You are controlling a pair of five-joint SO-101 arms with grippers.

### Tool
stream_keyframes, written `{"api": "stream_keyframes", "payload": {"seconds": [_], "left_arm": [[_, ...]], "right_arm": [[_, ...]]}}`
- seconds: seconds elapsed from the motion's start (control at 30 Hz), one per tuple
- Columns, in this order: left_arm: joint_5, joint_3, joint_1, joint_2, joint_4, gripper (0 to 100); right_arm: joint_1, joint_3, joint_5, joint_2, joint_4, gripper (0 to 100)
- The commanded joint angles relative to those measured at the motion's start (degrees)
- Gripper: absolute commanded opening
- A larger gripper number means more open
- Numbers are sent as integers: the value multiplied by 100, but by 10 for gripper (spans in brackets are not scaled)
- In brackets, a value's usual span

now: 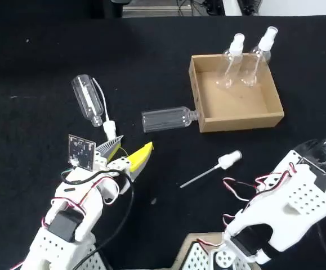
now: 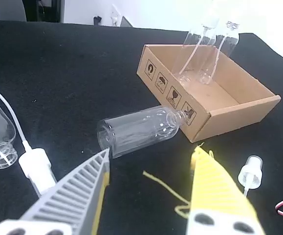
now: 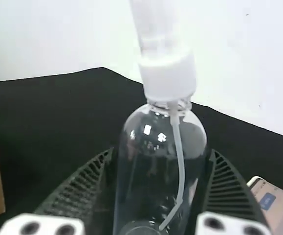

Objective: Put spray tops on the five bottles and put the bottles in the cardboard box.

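Note:
The cardboard box (image 1: 267,118) stands at the back right with two capped bottles (image 1: 230,64) (image 1: 258,56) leaning in it. An open bottle (image 1: 168,119) lies on its side, its neck against the box's left wall. Another open bottle (image 1: 88,98) lies farther left, with a spray top (image 1: 109,128) beside its neck. My left gripper (image 1: 133,142) is open just in front of that top, holding nothing; the wrist view has the top (image 2: 33,166) by the grey finger (image 2: 90,181). My right gripper (image 3: 158,196) is open around a bottle (image 3: 156,147) that carries a spray top (image 3: 166,73).
A loose spray top (image 1: 228,160) with its long tube lies on the black cloth between the two arms. The table's right edge is close to the right arm (image 1: 298,197). A phone (image 3: 273,198) lies at the table's edge.

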Motion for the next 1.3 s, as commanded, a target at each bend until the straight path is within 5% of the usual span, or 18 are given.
{"api": "stream_keyframes", "payload": {"seconds": [0.0,0.3,0.73,1.07,1.27], "left_arm": [[0,136,31,-62,-105,242],[-9,136,31,-62,-105,242],[-9,136,31,-62,-97,242],[-18,136,31,-62,-97,242],[-18,136,31,-62,-97,242]], "right_arm": [[-70,13,0,-66,-176,234],[-88,725,-9,-1684,290,234],[0,259,-18,-3908,4352,231],[-9,189,-9,-3943,4510,226],[97,66,9,-3943,4510,34]]}}
